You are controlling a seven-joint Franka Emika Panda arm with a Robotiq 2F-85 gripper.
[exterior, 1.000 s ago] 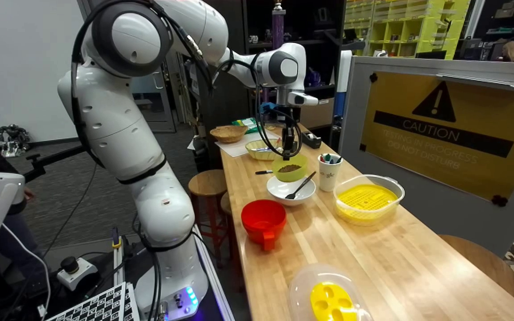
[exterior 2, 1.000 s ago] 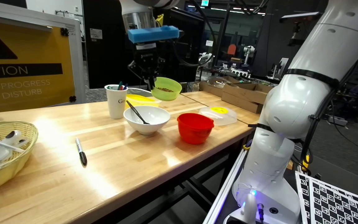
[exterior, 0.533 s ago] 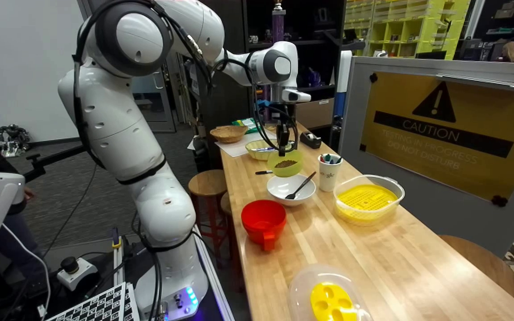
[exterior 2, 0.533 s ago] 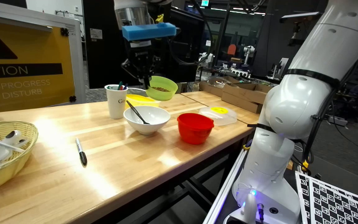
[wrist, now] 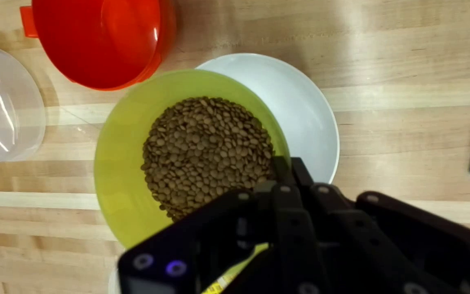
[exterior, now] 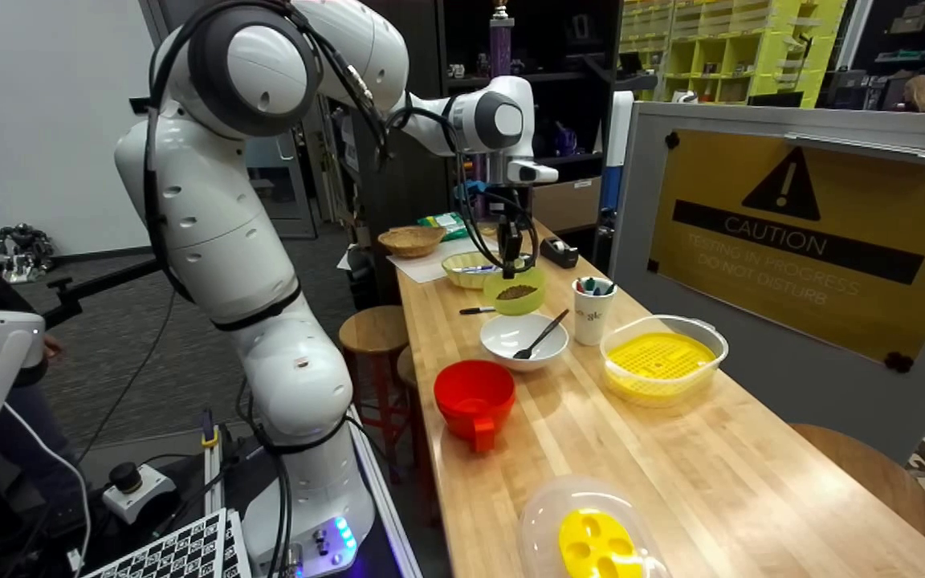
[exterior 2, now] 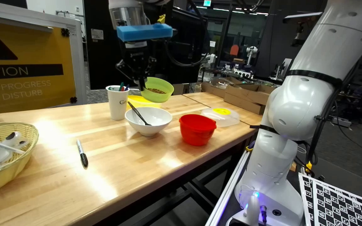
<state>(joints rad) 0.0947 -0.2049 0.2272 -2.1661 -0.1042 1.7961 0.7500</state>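
Note:
A translucent green bowl (exterior 2: 163, 99) filled with small brown lentil-like pieces (wrist: 206, 151) hangs above the table. My gripper (wrist: 292, 165) is shut on its rim, one finger inside and one outside. In an exterior view the bowl leans slightly, its far side from the gripper lower. Below it stands a white bowl (exterior: 499, 345) with a black spoon (exterior 2: 138, 114) resting in it; in the wrist view the green bowl covers much of the white one, and the spoon is hidden. A red bowl (exterior 2: 196, 131) with a handle stands beside the white bowl.
A white cup of markers (exterior: 591, 317) stands close to the white bowl. Also on the table are a clear container with a yellow strainer (exterior: 663, 357), a clear lid (exterior: 543, 522), a marker (exterior 2: 82, 153), a wicker basket (exterior 2: 11, 172) and a tape dispenser (exterior: 560, 252).
My gripper has carried the green bowl toward the cup side in an exterior view and slightly away in another. The grip is unchanged; the things on the table have not moved.

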